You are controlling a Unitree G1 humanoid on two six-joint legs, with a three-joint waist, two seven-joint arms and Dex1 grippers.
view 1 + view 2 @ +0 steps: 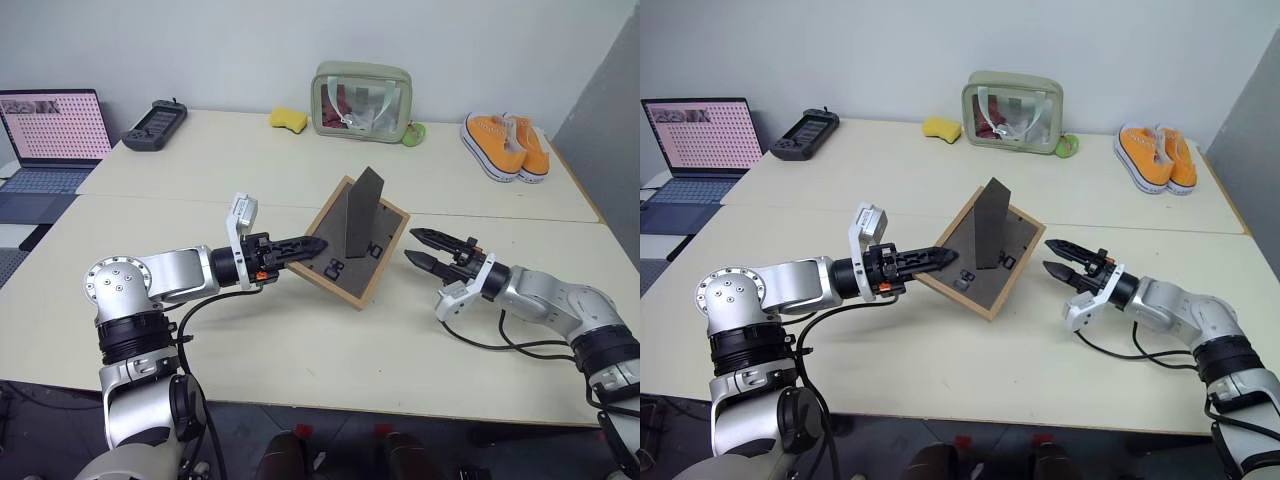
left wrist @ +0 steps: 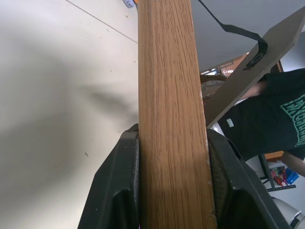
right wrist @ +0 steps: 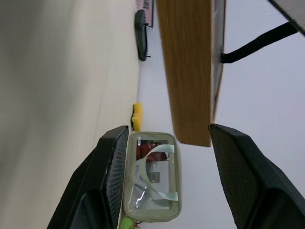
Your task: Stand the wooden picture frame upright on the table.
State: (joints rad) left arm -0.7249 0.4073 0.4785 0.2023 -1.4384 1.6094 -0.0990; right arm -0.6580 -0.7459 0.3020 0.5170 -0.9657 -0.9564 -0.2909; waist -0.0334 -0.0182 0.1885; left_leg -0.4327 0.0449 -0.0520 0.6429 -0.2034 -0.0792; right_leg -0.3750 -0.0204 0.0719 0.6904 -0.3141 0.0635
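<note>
The left gripper (image 1: 312, 244) is clamped on the edge of the small light-wood picture frame (image 1: 357, 241), holding it tilted, dark back panel up and stand flap raised, over the cream table (image 1: 300, 350). The right gripper (image 1: 421, 249) hangs just beside the frame, fingers spread, holding nothing.

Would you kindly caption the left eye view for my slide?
Left gripper clamps the tilted wooden picture frame over the table; right gripper waits open beside it.

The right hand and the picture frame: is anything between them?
No. In the left eye view, just bare table separates the right hand from the wooden picture frame.
</note>
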